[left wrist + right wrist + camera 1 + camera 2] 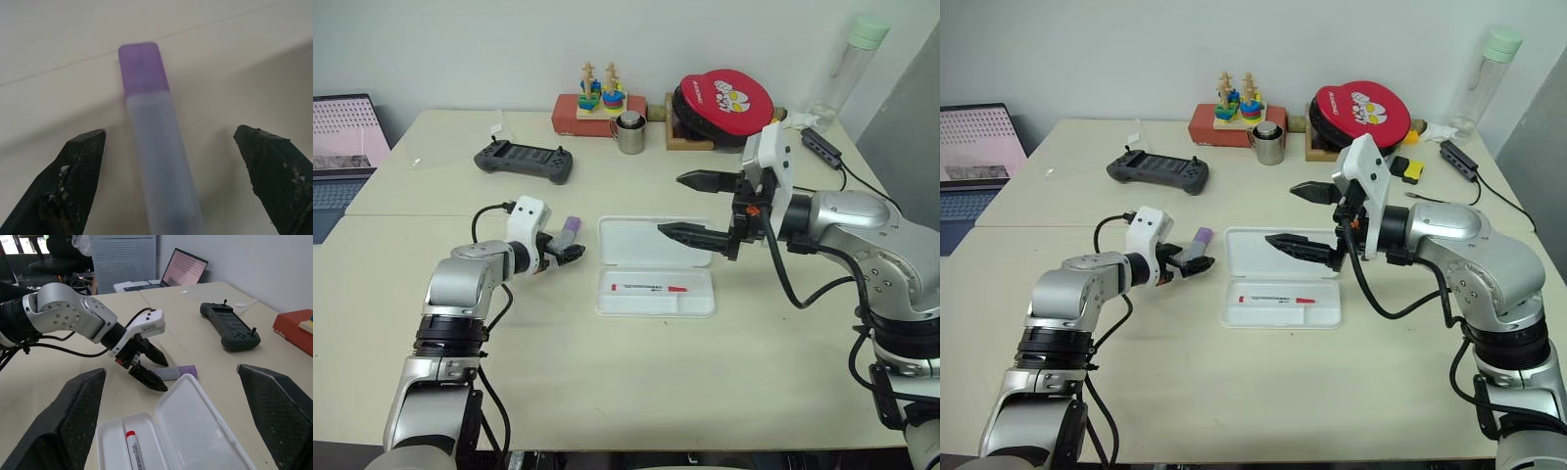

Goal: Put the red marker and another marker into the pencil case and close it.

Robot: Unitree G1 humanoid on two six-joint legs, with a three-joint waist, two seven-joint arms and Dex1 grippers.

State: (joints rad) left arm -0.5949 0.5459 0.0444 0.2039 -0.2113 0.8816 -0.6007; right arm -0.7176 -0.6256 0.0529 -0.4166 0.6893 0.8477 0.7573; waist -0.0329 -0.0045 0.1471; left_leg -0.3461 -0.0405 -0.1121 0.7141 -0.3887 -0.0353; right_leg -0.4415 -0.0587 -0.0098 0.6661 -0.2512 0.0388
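On the pale table (636, 382) I count one pencil case (655, 266), and it lies open: its lid flat on the far side, its shallow tray on the near side. Inside the tray there is one red marker (650, 288), lying along the length of the tray.

There is one lilac marker (1200, 243) with a purple cap. It lies on the table just to the left of the case, outside it. The left gripper (1191, 258) is right at this marker, and its two black fingers (78, 171) stand wide apart, one on each side of the barrel; they do not clench it, so this pincer is released. In the right wrist view the same marker lies flat on the table between those two fingers.

The right gripper (698, 208) hangs in the air above the open lid, pointing toward the left arm. Its two fingers are also spread wide and nothing is between them.

At the back of the table I count one dark handheld game console (524, 161), one metal cup (629, 133), one red box (592, 116) with two stacks of coloured rings on it, one red and black round case (724, 101) and one clear bottle (842, 73) with a green cap. One laptop (344, 147) stands at the far left.
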